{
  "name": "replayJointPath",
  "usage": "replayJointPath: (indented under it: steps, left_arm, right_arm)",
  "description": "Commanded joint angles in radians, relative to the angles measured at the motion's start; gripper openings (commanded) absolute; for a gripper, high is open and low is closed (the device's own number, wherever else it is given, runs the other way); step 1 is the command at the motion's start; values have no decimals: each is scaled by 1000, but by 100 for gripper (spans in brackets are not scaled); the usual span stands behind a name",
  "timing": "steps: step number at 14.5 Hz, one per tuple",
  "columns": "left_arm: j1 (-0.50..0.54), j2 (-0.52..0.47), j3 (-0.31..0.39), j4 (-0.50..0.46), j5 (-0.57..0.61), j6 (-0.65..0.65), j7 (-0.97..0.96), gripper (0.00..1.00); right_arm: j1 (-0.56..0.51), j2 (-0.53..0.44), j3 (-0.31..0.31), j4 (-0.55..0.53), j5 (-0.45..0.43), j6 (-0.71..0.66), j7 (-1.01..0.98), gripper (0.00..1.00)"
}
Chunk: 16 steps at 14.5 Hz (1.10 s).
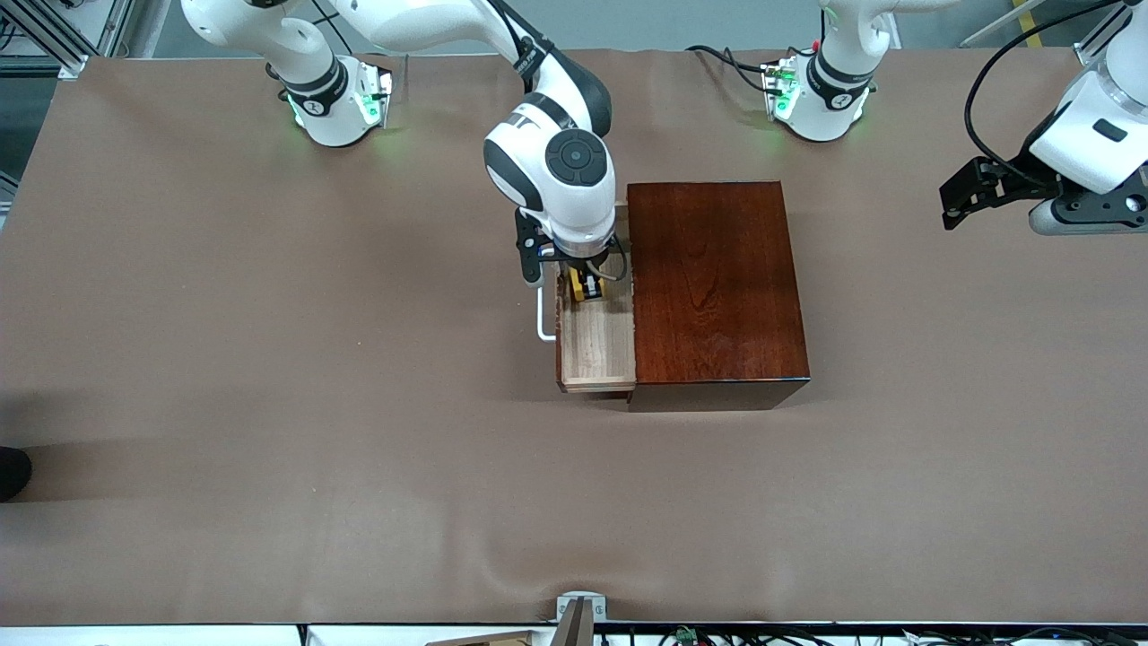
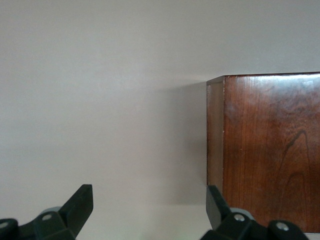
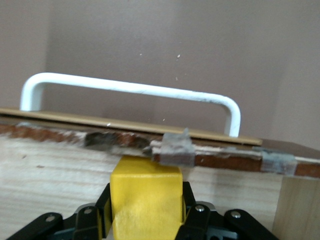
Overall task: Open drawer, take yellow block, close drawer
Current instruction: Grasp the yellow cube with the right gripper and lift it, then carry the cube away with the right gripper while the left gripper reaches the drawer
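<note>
Two arms, one working. Wooden box [image 1: 716,287] sits frame centre; its drawer [image 1: 596,345] is pulled out w/ white handle [image 1: 543,325] at mid-frame. Right gripper [image 1: 589,285] is down in the drawer, fingers clamped on yellow block [image 3: 145,200], which lies by the drawer front. Left gripper [image 2: 150,210] waits upper right of frame, jaws apart. Best practice: lift straight up, clear drawer walls & handle before moving sideways.

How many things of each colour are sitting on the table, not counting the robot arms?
Reddish-brown: 1, the wooden box
Pale wood: 1, the open drawer
White: 1, the drawer's handle
Yellow: 1, the yellow block, gripped by the right gripper inside the drawer
Total: 4
</note>
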Motion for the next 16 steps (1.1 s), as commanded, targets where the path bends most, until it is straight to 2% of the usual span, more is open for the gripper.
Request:
replayJointPath:
  steps: [1, 3, 5, 8, 13, 16]
  left_arm:
    - [12, -11, -15, -3, -18, 1, 18, 100]
    - [4, -13, -28, 0, -18, -5, 3, 100]
    - [3, -10, -85, 6, -16, -5, -66, 100]
    - [0, 17, -185, 20, -15, -5, -198, 100]
    - [-9, 99, -330, 49, -10, 1, -419, 100]
    - [-17, 153, -393, 75, -9, 4, -523, 100]
  right_arm:
    - [-2, -4, -4, 59, -8, -59, 16, 0]
    - [-26, -2, -3, 109, 9, -130, 16, 0]
    - [-54, -4, -3, 161, 44, -178, 15, 0]
    - [-89, -6, 1, 218, 50, -247, -7, 0]
    - [-131, -58, -3, 220, 52, -307, -192, 0]
    - [-170, -88, -6, 215, 52, -375, -333, 0]
